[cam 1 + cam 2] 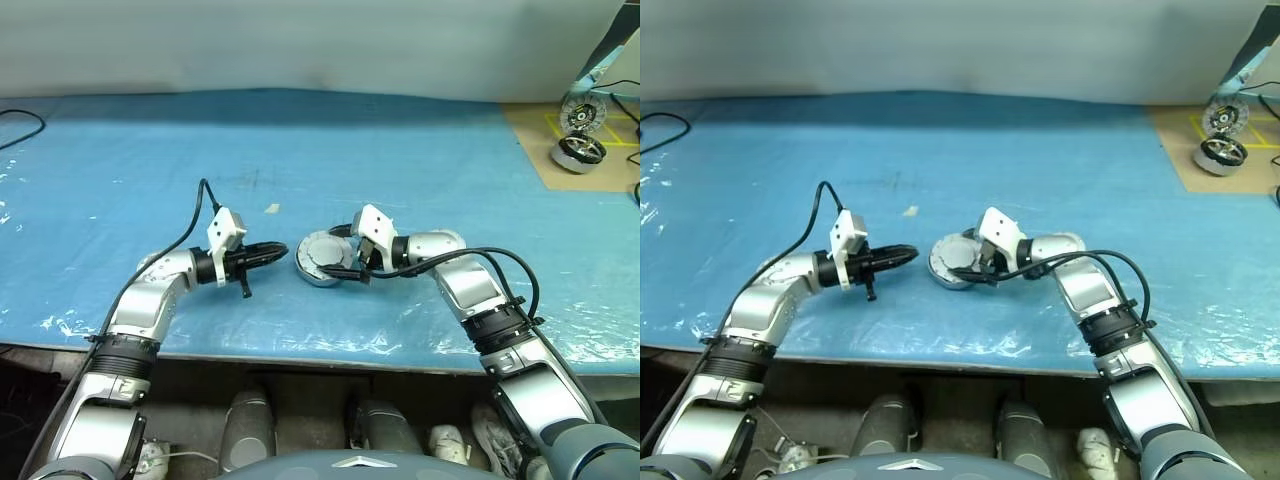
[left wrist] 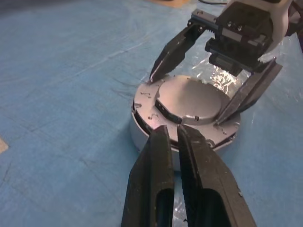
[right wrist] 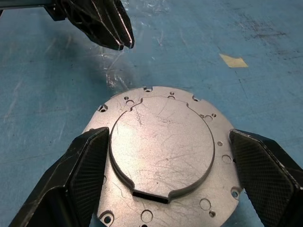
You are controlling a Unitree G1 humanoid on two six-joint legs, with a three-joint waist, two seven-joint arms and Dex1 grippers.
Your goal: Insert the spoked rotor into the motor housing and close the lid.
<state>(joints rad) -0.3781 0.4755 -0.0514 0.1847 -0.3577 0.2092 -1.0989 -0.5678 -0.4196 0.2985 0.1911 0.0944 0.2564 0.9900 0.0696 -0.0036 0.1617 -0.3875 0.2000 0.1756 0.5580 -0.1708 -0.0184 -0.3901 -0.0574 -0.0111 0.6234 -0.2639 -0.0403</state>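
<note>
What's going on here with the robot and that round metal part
The lid is down on the motor housing, which sits on the blue table. The right gripper hangs open over it, one finger on each side. The left gripper is shut, its tip just beside the housing.

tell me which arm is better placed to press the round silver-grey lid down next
Right, probably. Its gripper has open fingers straddling the round silver-grey metal lid on the blue mat. The left gripper is shut, beside the lid.
</note>
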